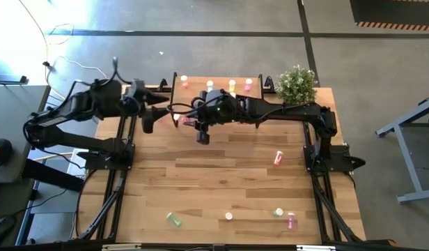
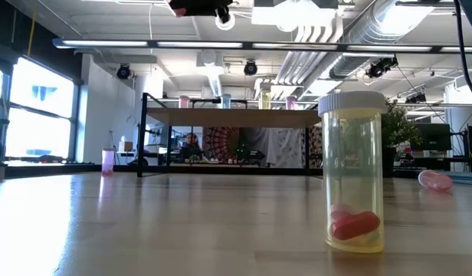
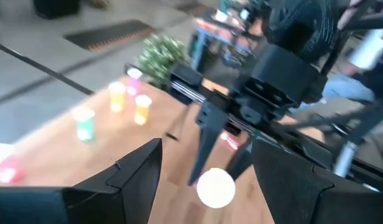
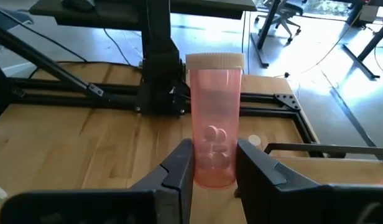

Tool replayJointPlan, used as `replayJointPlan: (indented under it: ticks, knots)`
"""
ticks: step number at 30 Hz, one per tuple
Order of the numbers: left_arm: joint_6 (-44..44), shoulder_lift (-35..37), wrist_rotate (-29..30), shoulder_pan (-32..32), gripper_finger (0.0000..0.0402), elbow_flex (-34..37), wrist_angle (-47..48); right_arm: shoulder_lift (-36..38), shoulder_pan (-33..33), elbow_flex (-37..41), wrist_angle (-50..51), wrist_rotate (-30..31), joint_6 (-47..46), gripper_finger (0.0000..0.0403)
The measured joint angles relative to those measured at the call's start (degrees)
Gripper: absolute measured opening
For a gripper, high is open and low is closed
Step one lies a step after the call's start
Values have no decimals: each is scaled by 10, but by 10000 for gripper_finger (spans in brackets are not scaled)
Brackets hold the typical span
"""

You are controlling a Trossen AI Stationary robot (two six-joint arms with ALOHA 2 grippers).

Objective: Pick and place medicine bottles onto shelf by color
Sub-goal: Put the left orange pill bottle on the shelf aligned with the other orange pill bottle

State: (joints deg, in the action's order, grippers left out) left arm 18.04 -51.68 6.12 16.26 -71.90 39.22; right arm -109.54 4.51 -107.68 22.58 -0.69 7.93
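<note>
My right gripper (image 4: 213,163) reaches over the table in front of the shelf (image 1: 218,96) and is shut on a pink translucent bottle (image 4: 213,118) with a pale cap and pills inside. My left gripper (image 3: 207,149) is open and faces it from the table's left. In the left wrist view the bottle's pale cap (image 3: 215,186) shows between the left fingers with gaps on both sides. On the shelf top stand a red (image 1: 184,82), a green (image 1: 209,85), two yellow (image 1: 232,85) and a pink bottle (image 1: 248,84). Both grippers (image 1: 148,118) (image 1: 200,131) hang above the table. My right gripper pinches the pink bottle's lower part (image 4: 213,171) between its two fingers (image 4: 179,168), one on each side. The capped end (image 4: 214,60) sticks out past the fingertips, toward the left arm. The bottle is lifted clear of the table.
More bottles are spread over the table's near half: a pink one lying down (image 1: 278,158), a green one (image 1: 174,219), a pale cap (image 1: 228,216), a yellowish one (image 1: 278,211) and a pink one (image 1: 291,221). A potted plant (image 1: 297,84) stands at the shelf's right end.
</note>
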Motion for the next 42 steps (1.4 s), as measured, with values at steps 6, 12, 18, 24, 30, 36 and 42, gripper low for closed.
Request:
replayJointPlan:
  ticks: [6, 12, 18, 24, 30, 36, 42]
  knots:
    - [-2, -46, -63, 33, 239, 0, 5, 0, 0, 0, 23, 6, -16, 83]
    - [-11, -77, -102, 40, 239, 0, 9, 0, 0, 0, 42, 7, -41, 83]
    - [5, -94, -100, 52, 239, 0, 63, 0, 0, 1, 52, 7, -51, 83]
    - [-7, -98, -105, 60, 239, 0, 77, -1, 0, 1, 55, 9, -59, 83]
    - [-22, -104, -111, 60, 239, 0, 77, -1, -1, 1, 55, 7, -65, 83]
    - [-37, -124, -120, 60, 239, 0, 77, -1, -1, 1, 55, 7, -65, 83]
    - [-43, -131, -121, 60, 239, 0, 77, -1, -1, 1, 54, 7, -65, 83]
